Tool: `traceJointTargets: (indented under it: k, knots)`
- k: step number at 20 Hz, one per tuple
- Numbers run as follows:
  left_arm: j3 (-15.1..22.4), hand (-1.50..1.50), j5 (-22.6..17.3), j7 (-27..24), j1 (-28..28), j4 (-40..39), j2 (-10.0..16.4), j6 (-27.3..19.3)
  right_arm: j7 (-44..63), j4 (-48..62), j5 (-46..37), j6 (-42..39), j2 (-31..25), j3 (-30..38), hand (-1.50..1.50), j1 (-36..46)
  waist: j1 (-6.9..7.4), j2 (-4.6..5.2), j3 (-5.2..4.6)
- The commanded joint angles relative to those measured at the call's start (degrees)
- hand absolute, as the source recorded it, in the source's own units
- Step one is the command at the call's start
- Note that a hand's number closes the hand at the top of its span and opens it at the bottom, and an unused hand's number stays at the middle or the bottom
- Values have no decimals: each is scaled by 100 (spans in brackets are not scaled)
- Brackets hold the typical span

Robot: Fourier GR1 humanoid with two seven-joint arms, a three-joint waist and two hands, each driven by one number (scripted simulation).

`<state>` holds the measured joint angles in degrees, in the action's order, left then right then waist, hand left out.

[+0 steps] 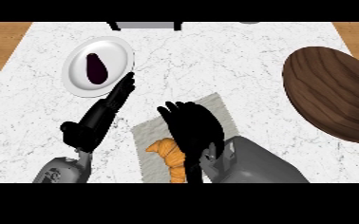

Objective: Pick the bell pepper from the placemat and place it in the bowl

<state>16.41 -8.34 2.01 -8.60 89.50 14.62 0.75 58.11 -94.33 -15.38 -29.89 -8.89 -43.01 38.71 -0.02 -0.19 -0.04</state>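
In the head view, your left hand (105, 110) stretches out with its fingers straight and together, tips at the plate (77, 52) rim. Your right hand (196, 133) hangs over the placemat (210, 105), fingers spread, hiding a small part of the orange ridged food (165, 151). The right edge cuts off the wooden bowl (326, 92).

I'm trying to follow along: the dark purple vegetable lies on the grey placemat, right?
No. The head view shows the dark purple vegetable lying on the white plate, not on the grey placemat, which holds an orange item.
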Motion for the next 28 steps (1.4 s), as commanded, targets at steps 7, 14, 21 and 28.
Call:
traceJointTargets:
  k: [7, 14, 21, 28]
  knots:
    - [69, 0, 337, -98, 127, -86, -309, -2, 95, 94, -1398, 75, 274, -334, -150, -337, 4, 17, 3]
    - [-268, 0, 134, 299, -108, 197, -262, 194, -303, 158, -2658, 582, 275, -778, -150, -904, 20, 17, 5]
    - [-528, 0, 248, 178, -407, -343, -359, 434, -920, 436, -2927, 266, 164, -12, -150, -1070, -4, 26, 3]
    - [-307, 0, 452, 461, 389, 680, -459, 453, -1263, 1159, -3292, 100, 729, 503, -150, -925, 42, 16, 4]
